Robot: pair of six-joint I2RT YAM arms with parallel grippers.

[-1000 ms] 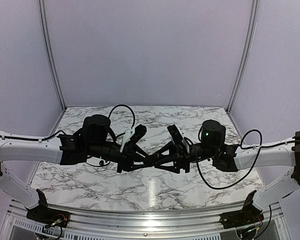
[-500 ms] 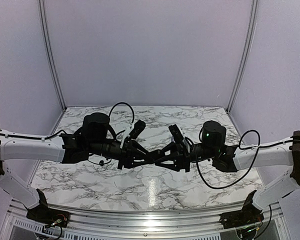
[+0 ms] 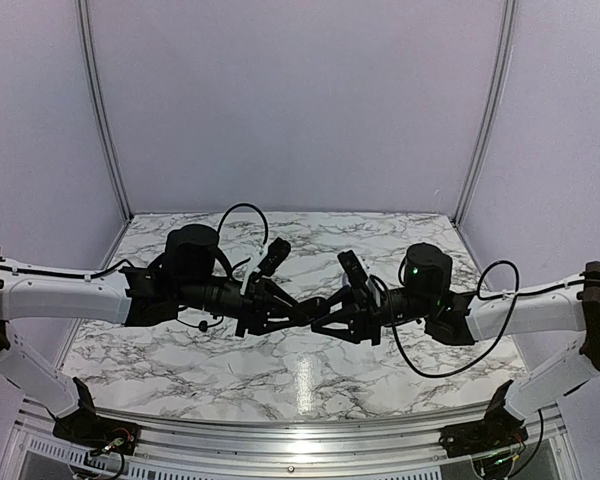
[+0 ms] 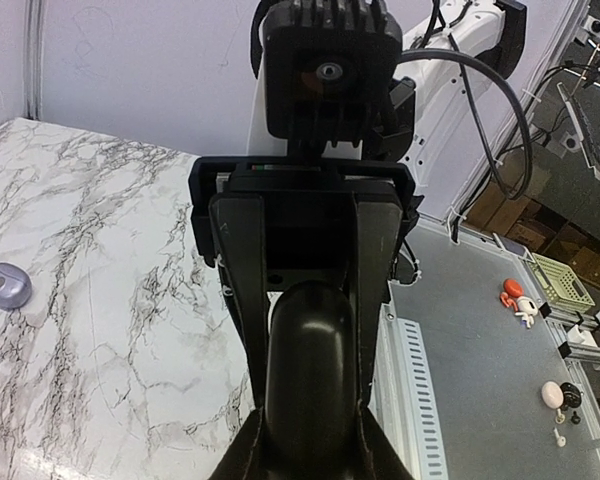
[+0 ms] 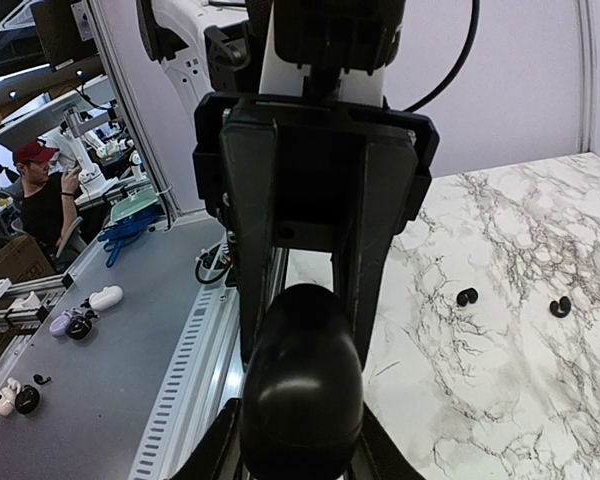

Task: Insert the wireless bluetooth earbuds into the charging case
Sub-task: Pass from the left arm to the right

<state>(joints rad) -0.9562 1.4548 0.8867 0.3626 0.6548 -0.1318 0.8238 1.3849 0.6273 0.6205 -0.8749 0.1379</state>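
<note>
A glossy black oval charging case [image 4: 310, 350] is held in the air between both grippers, which face each other over the middle of the table. My left gripper [image 4: 310, 435] is shut on one end of it, and my right gripper [image 5: 300, 445] is closing on the other end [image 5: 300, 370]. In the top view the left gripper [image 3: 293, 312] and the right gripper [image 3: 317, 318] meet and hide the case. Two black earbuds [image 5: 467, 297] [image 5: 560, 307] lie on the marble. A small silvery-grey oval thing [image 4: 7, 287] lies on the marble; I cannot tell if it is a bud or a case.
The marble table [image 3: 230, 370] has a metal rail [image 3: 280, 440] along its near edge. Purple walls close in the back and both sides. Black cables loop from both wrists.
The left arm has hardly moved and the right gripper has closed a little. The two grippers stay joined at the case over the table's middle.
</note>
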